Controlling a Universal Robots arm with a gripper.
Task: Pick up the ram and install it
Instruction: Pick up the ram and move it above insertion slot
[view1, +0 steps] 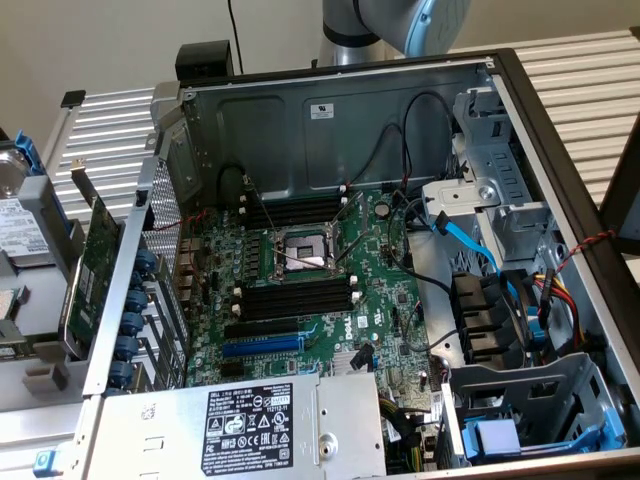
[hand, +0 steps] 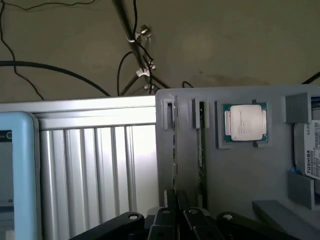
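Claw (hand: 176, 202) fingers pressed together, nothing clearly pinched; the ram (hand: 173, 145) stands on edge in a slot of the grey tray (hand: 235, 170), dead ahead of the tips; its long axis runs straight away from the claw, near end right at the fingertips, touching or not I can't tell; a second stick (hand: 201, 145) lies parallel alongside; CPU (hand: 245, 122) past that.

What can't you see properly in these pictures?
- Wrist view: ram stands edge-on in the grey holder, so its chips are hidden.
- Wrist view: hard drive is cut off by the picture edge.
- Exterior view: robot arm is cut off by the top edge.
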